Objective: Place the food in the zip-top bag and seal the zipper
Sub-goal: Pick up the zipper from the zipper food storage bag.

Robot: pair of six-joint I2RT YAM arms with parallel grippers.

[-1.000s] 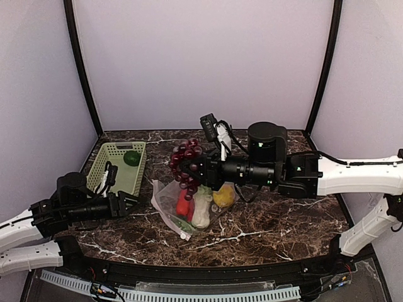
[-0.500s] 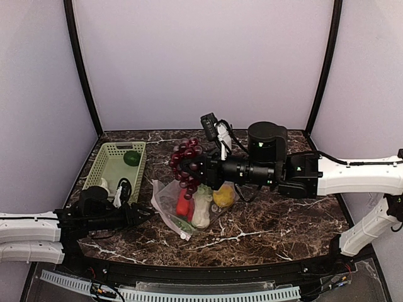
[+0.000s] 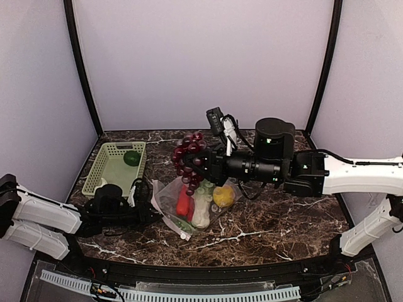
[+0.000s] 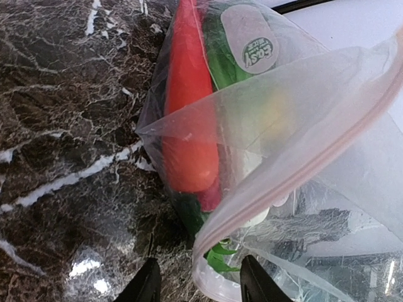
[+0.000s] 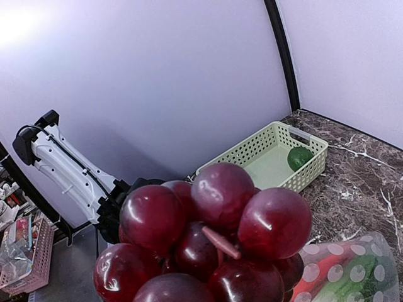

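The clear dotted zip-top bag (image 3: 169,200) lies at the table's middle with a red chili pepper (image 3: 183,202), a white piece (image 3: 201,211), a yellow lemon (image 3: 221,196) and green leaves inside. My left gripper (image 3: 153,211) is open at the bag's mouth. In the left wrist view the zipper strip (image 4: 296,170) curls between the open fingertips (image 4: 146,286), with the chili (image 4: 189,126) and leaves (image 4: 221,259) behind it. My right gripper (image 3: 198,165) is shut on a dark red grape bunch (image 3: 187,161) held above the bag. The grapes (image 5: 208,245) hide its fingers in the right wrist view.
A pale green mesh basket (image 3: 108,165) stands at the back left with a green round fruit (image 3: 131,158) in it; it also shows in the right wrist view (image 5: 264,158). Dark marble table (image 3: 277,220), walls on three sides.
My left arm has swung right along the table until its open jaws reached the bag's mouth. My right gripper with the grapes has shifted slightly right and up.
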